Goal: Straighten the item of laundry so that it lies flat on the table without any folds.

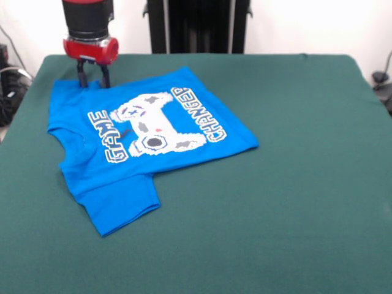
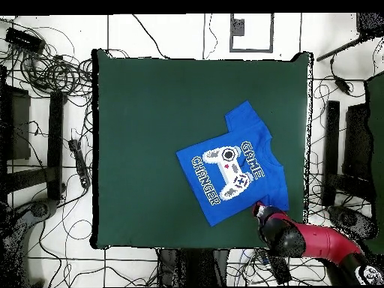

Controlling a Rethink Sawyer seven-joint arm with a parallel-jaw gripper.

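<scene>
Item: blue T-shirt [image 1: 144, 144], print side up, lying toward one side of the green bench [image 1: 294, 184]; body mostly flat, one sleeve spread near the front, far sleeve corner under the arm. End effector [image 1: 93, 78]: two dark fingers down at that far sleeve corner, a wide gap between them; no cloth is pinched. Risk: a pull inward from here would likely double the sleeve over the body, adding a fold; a weak pinch would likely let the cloth slip out

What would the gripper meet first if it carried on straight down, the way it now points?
The shirt. The gripper points down with its open fingers at the shirt's far edge, apparently already touching the cloth; the table lies right beneath. Whether they touch yet is unclear.
</scene>
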